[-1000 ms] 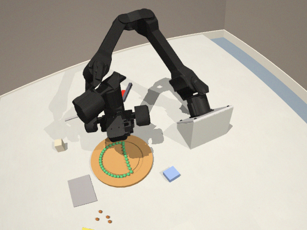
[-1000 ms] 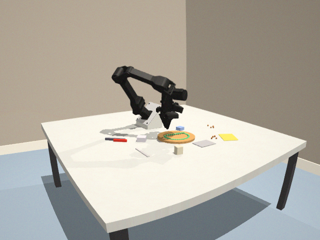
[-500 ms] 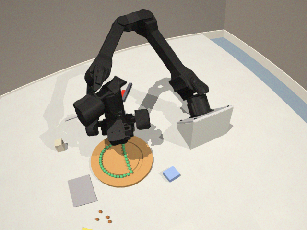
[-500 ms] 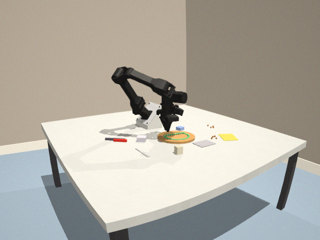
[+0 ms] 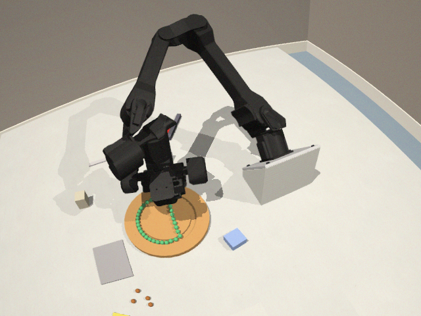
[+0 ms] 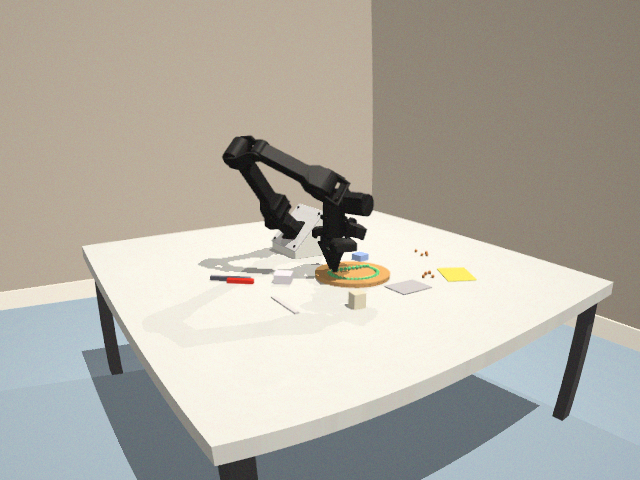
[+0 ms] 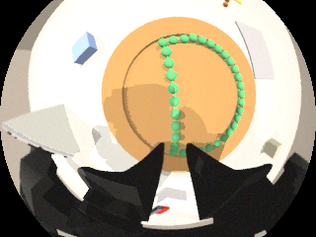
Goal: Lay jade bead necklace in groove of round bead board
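Note:
The jade bead necklace (image 5: 137,220) (image 6: 354,279) (image 7: 241,94) lies on the round bead board (image 5: 198,234) (image 6: 385,276) (image 7: 111,79). In the wrist view its right side follows the groove in an arc, while a nearly straight run of beads crosses the middle. The left part of the groove holds no beads. My gripper (image 6: 334,269) (image 7: 176,144) is open by a narrow gap, pointing down low at the board's edge, with the tips around or just above the lower corner of the necklace. Whether they touch beads is unclear. The top view hides the fingertips behind the gripper body.
A blue block (image 5: 234,238) (image 7: 85,48), a grey flat plate (image 5: 112,261) (image 6: 408,286) and a beige block (image 5: 81,199) (image 6: 356,299) stand around the board. Several small orange beads (image 5: 147,297), a yellow square (image 6: 456,273), a pale block (image 6: 282,276) and a red-ended tool (image 6: 240,280) lie farther out.

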Motion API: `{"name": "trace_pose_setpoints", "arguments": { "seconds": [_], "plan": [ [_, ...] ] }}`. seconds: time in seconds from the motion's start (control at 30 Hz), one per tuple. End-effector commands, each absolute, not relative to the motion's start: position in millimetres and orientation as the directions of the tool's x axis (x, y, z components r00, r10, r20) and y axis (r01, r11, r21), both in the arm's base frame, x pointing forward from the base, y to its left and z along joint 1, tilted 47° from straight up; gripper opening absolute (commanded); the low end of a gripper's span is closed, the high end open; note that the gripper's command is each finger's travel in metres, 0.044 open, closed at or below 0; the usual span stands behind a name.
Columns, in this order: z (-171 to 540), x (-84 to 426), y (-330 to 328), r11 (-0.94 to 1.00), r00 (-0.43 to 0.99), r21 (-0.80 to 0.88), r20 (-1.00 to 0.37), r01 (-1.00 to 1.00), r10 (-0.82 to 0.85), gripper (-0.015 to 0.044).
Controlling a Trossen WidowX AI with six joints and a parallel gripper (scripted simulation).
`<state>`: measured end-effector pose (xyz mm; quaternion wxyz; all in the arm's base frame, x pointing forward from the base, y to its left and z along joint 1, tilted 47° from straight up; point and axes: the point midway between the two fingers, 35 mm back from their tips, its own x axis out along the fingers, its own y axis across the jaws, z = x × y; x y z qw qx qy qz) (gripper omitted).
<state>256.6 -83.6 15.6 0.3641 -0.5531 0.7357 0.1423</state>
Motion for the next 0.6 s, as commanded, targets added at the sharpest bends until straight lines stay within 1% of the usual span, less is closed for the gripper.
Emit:
{"name": "trace_pose_setpoints", "arguments": {
  "seconds": [0.0,0.13,0.17,0.57],
  "plan": [
    [13.6,255.5,-85.9,0.343,-0.126,-0.188,-0.688,-0.92,-0.714,0.012],
    [15.1,256.3,-84.1,0.348,-0.124,-0.193,-0.693,-0.918,-0.71,0.0015],
    [15.1,256.3,-84.1,0.348,-0.124,-0.193,-0.693,-0.918,-0.71,0.0],
    [15.1,256.3,-84.1,0.348,-0.124,-0.193,-0.693,-0.918,-0.71,0.0]
  ]
}}
